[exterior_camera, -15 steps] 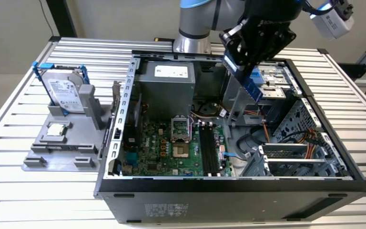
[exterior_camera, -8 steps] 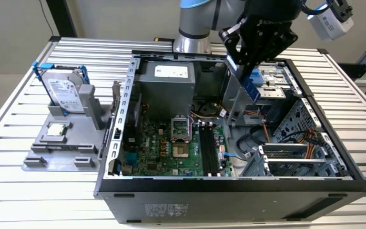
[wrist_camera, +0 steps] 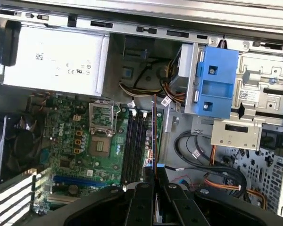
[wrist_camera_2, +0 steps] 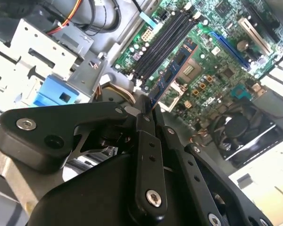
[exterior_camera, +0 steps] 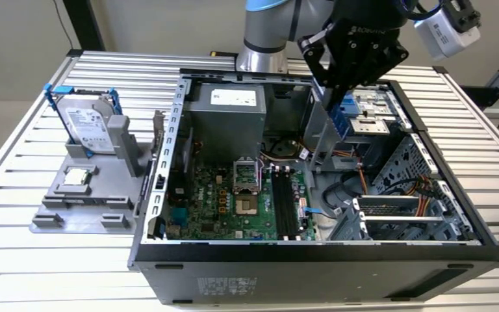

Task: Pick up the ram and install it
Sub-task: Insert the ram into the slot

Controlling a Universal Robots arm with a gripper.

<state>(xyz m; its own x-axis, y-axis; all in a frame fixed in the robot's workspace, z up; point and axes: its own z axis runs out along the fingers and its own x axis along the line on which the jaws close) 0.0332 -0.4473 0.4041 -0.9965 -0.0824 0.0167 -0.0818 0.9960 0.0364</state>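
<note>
**Ram pinched in the gripper above the open case**

The ram (wrist_camera_2: 173, 66), a dark bluish stick, hangs in the air over the motherboard (wrist_camera: 70, 141) inside the open computer case (exterior_camera: 173, 162). It touches nothing but the gripper (wrist_camera_2: 147, 112). The gripper's fingers are pressed together on the ram's two flat faces near the middle of its length, so the stick juts out past the fingertips on both sides. Gripping the faces probably keeps so thin a stick from twisting and leaves its long edges free.

In the first wrist view the ram shows edge-on as a thin line. It runs the same way as the black memory slots (wrist_camera: 134, 141) and lies just beside them. That heading looks chosen to match the slots. The ram is apart from them and not seated, and the slots look empty.

In the exterior view, the arm reaches in over the far wall of the case, and the gripper points straight down above the drive cage with its blue bracket (wrist_camera: 217, 80).

By count there is one ram, one arm and one gripper, and what looks like four slots side by side. At the exterior view's left, outside the case, one grey fixture (exterior_camera: 85, 207) stands on the slatted table (exterior_camera: 15, 162). It carries one hard drive (exterior_camera: 88, 127) standing upright and one CPU chip (exterior_camera: 77, 175) lying flat, both well apart from the gripper.
</note>
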